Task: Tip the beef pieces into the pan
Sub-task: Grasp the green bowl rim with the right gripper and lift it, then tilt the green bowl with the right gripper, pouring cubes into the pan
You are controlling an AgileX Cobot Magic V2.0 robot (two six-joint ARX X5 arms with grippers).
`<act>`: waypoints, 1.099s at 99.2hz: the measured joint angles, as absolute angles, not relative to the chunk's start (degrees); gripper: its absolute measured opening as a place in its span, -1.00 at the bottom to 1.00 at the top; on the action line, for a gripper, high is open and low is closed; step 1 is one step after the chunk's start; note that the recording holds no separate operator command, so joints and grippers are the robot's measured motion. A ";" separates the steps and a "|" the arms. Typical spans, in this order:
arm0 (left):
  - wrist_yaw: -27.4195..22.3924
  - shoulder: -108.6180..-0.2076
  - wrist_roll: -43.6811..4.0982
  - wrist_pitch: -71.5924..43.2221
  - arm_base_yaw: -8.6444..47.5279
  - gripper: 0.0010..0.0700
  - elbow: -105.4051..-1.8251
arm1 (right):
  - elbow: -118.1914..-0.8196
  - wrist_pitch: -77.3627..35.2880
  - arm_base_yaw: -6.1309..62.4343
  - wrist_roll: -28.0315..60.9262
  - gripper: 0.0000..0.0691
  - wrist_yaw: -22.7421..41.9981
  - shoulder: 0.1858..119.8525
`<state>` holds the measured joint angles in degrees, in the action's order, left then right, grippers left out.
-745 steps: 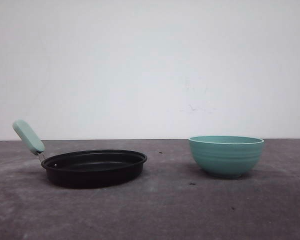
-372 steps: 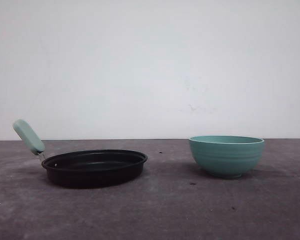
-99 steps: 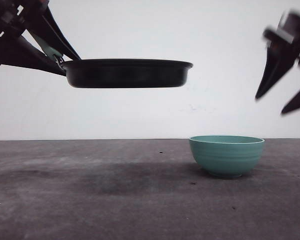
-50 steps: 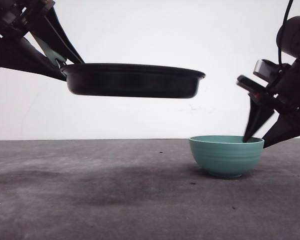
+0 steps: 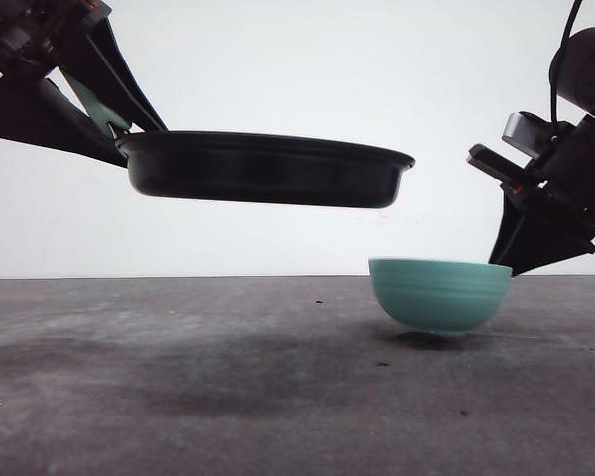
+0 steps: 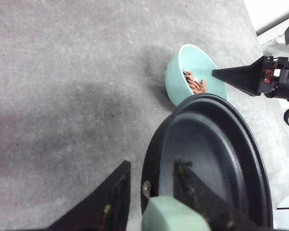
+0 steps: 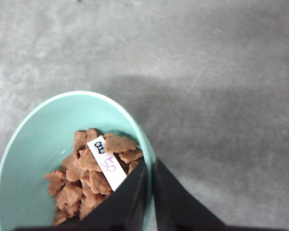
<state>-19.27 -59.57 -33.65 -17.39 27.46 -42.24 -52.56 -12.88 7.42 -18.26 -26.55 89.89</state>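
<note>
Two sets of jaws, both of them mine, are each clamped on something. My left jaws (image 6: 149,202) are pinched on the mint-green handle (image 6: 171,215) of the pan (image 5: 263,171), one finger on either side of it, and the shallow black pan sticks out beyond the fingertips, held well above the bench (image 5: 178,397) and nearly level, its far rim dipping a little. From the left wrist the pan's dark inside looks bare.

My right jaws (image 7: 148,192) are drawn almost together on the rim of the teal bowl (image 5: 439,295): one finger sits inside the wall, the other outside, with the thin edge pinched between them. In the front view the bowl tilts slightly and a shadow lies under its base, so it seems just off the bench, though I cannot tell whether it has quite cleared it.

Inside the bowl, right beside my inner right finger, lie the beef pieces (image 7: 79,180), a loose reddish-brown heap, with a small white label (image 7: 107,163) on top touching that finger. The bowl hangs below the pan's far rim, on the side away from my left jaws
</note>
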 joint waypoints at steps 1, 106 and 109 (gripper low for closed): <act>-19.27 -59.57 -33.65 -17.52 27.46 -0.64 -42.24 | -52.56 -12.86 7.49 -18.26 -0.97 -26.55 89.78; -18.96 -59.64 -38.81 -17.32 27.68 -0.64 -44.25 | -56.58 -8.01 37.28 -5.58 -0.97 -1.89 60.55; -19.07 -59.64 -38.87 -17.65 27.68 -0.64 -45.19 | -56.58 -8.49 39.42 -4.29 -0.97 1.02 60.58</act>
